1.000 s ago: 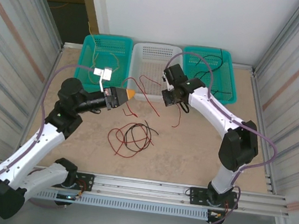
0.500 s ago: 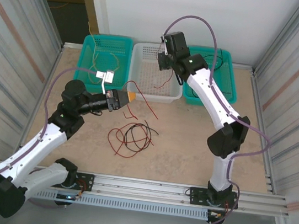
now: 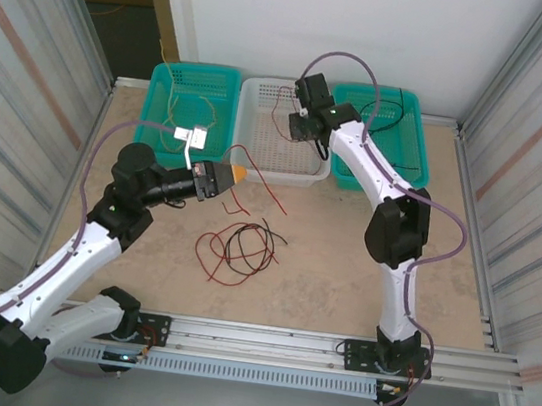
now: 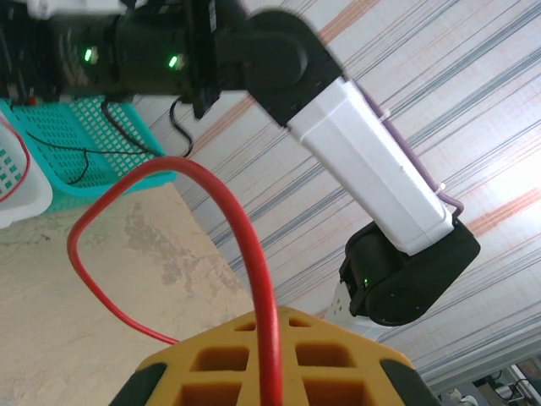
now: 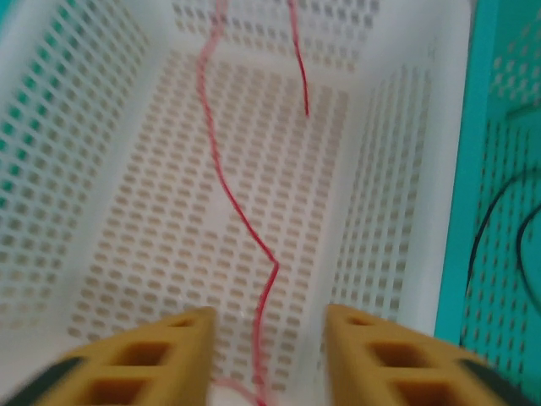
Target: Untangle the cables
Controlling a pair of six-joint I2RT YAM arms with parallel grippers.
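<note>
The right gripper [image 5: 266, 317] hangs over the white basket [image 5: 406, 169], orange fingers apart; a thin red strand [image 5: 237, 211] runs between them and down across the basket floor. In front of the white basket, the left gripper [image 4: 270, 347] is clamped on a second red cable [image 4: 245, 228] that arcs away from it. Further forward, a red-and-black tangle [image 3: 236, 249] lies on the table [image 3: 342, 274]. Black cables [image 3: 397, 110] sit in the teal basket [image 3: 419, 153] to the white basket's right

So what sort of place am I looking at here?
Probably a robotics lab test cell: two arms bolted to a rail, striped walls on either side of the table, baskets holding cables.
</note>
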